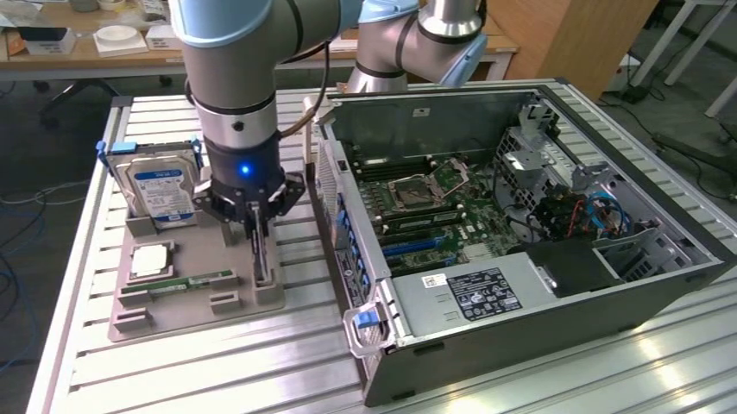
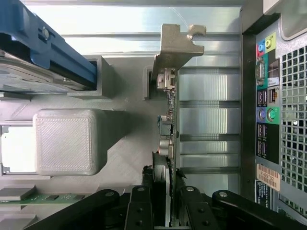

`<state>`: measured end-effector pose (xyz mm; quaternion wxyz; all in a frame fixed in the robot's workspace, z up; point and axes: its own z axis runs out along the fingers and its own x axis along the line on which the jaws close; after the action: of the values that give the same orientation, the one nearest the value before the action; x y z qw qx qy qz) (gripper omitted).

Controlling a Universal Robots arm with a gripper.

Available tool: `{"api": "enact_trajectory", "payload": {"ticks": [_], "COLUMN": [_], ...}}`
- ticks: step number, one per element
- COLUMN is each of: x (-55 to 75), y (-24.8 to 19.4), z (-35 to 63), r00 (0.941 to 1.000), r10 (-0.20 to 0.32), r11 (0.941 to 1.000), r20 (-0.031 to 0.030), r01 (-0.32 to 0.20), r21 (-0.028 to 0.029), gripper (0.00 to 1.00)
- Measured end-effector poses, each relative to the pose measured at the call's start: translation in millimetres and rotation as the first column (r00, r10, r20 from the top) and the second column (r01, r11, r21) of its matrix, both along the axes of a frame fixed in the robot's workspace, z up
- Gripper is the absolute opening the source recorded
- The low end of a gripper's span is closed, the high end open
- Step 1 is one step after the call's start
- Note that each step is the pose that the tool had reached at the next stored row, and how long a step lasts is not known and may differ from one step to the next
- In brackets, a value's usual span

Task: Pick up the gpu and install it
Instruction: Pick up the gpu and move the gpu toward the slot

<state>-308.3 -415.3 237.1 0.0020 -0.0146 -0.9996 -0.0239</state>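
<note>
My claw [image 1: 257,222] clamped on thin dark gpu card with grey metal end bracket [image 1: 262,259], fingers [image 2: 159,179] pressing both faces. Card stands on edge in slot of grey plastic tray [image 1: 190,252]. In exterior view: tray at 9 o'clock of open black computer case [image 1: 599,319]; silver hard drive with blue-white label [image 1: 161,191] at 10 o'clock of card.

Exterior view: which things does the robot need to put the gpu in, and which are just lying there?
For the job: gpu, clamped in the gripper; open computer case.
Just lying about: hard drive; memory stick; square chip, all on the grey tray.
</note>
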Motion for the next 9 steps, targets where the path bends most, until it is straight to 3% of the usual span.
{"api": "enact_trajectory", "payload": {"ticks": [9], "x": [0.0], "y": [0.0], "z": [10.1], "r00": [1.0], "r10": [0.0], "r11": [1.0], "r20": [0.0], "r01": [0.0], "r21": [0.0], "gripper": [0.27]}}
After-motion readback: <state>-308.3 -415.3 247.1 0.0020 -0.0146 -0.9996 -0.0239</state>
